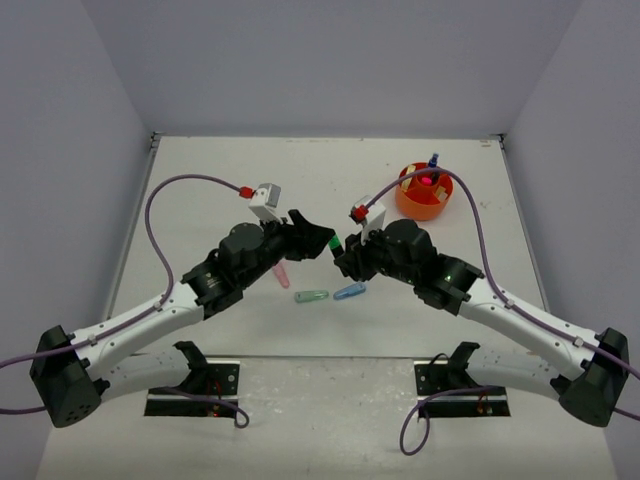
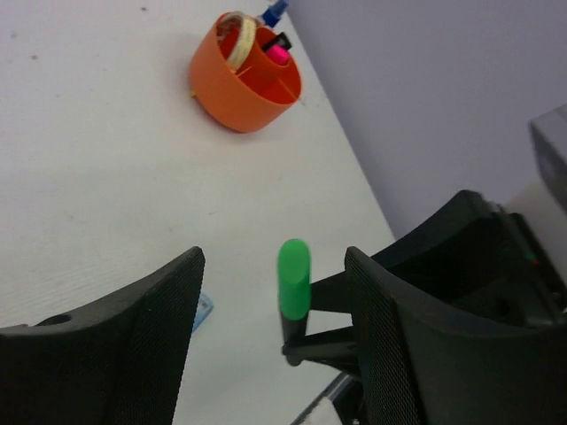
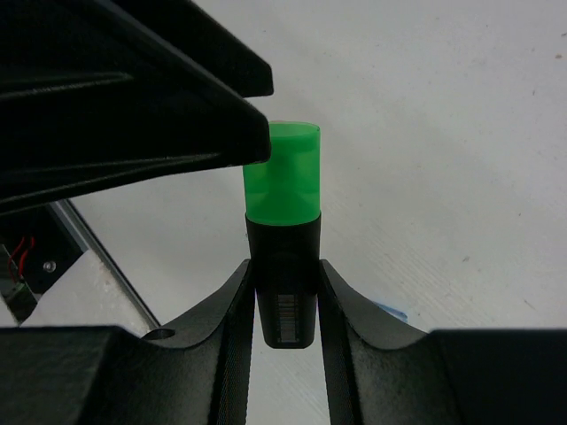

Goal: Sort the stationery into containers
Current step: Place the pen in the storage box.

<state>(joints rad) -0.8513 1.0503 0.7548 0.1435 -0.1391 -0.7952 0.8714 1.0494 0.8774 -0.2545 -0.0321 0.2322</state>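
Currently the right pincer point(image 3: 283, 274) is closed tight on the black barrel of a green-capped plastic highlighter point(image 3: 283, 173) and holds it up in the air above the white counter point(image 1: 220, 190), cap end pointing away from the palm. The left pincer point(image 2: 275, 261) faces it, tip to tip. Its two black fingers point(image 2: 168, 301) stand apart on either side of the green cap, with a gap showing on both sides in the left wrist view. From the right wrist view one left finger crosses close over the cap's top edge; I cannot tell whether it touches. The meeting point is near the middle of the counter, between the two arms.

Below it on the counter lie a pink highlighter point(image 1: 281, 274) partly under the left arm, a pale green capsule-shaped piece point(image 1: 312, 296) and a blue capsule-shaped piece point(image 1: 349, 291) just beside each other.

Well apart, toward the far right, sits the round orange plastic tub point(image 2: 235, 93) with inner dividers. A beige tape ring point(image 2: 237, 35) stands on edge in one compartment, a pink item point(image 2: 279, 55) sits in another, and a blue piece point(image 2: 275, 12) sticks up at the far rim.
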